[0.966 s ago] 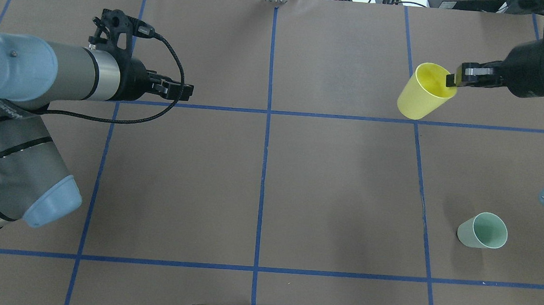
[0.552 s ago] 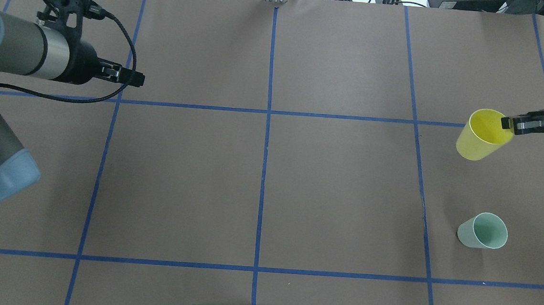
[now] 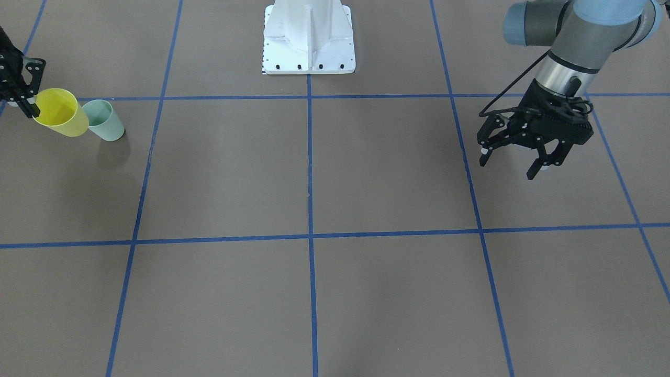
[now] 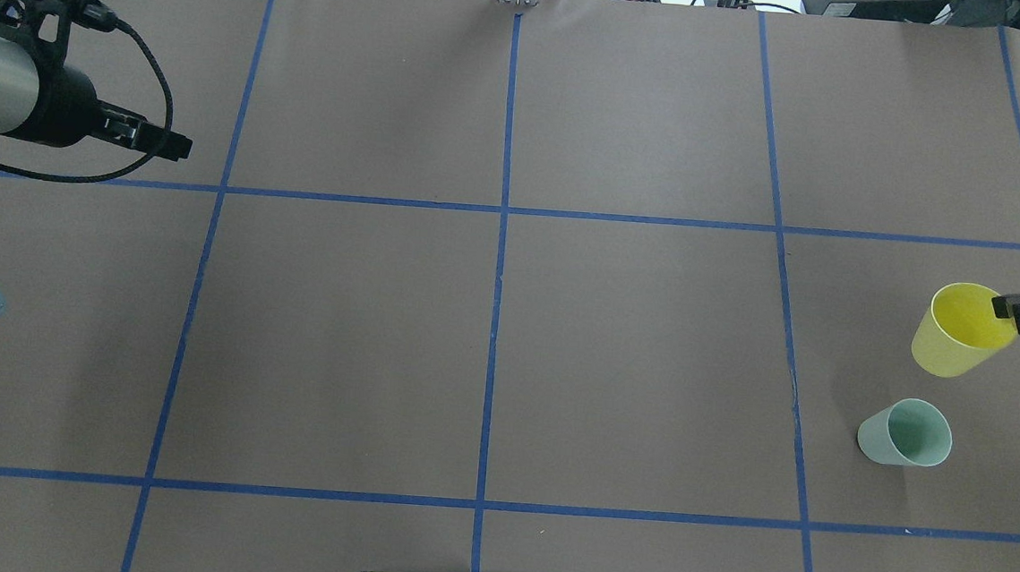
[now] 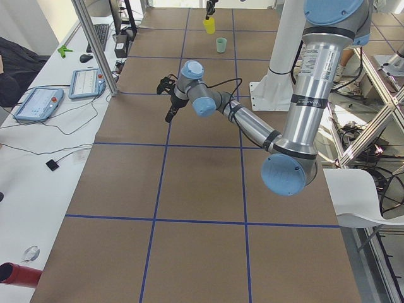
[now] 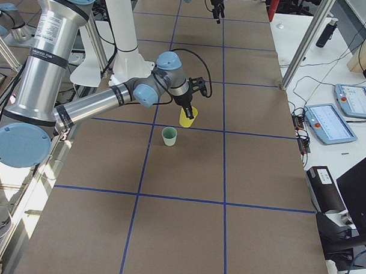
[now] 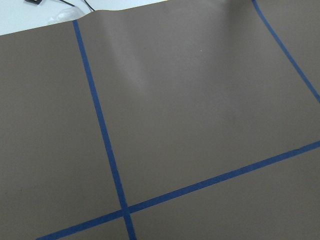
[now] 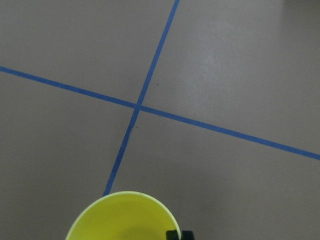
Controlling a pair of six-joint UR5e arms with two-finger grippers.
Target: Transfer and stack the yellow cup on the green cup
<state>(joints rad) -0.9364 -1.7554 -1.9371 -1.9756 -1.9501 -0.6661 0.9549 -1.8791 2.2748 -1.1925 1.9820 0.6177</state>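
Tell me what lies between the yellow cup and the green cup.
Nothing: the overhead view shows only bare brown table cover between the yellow cup and the green cup.

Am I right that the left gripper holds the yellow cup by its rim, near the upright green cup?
Not quite: the overhead view shows the right gripper holding the yellow cup by its rim; the left gripper is empty. The green cup does stand upright near it.

The brown table [image 4: 631,348] carries the upright green cup [image 4: 904,433].
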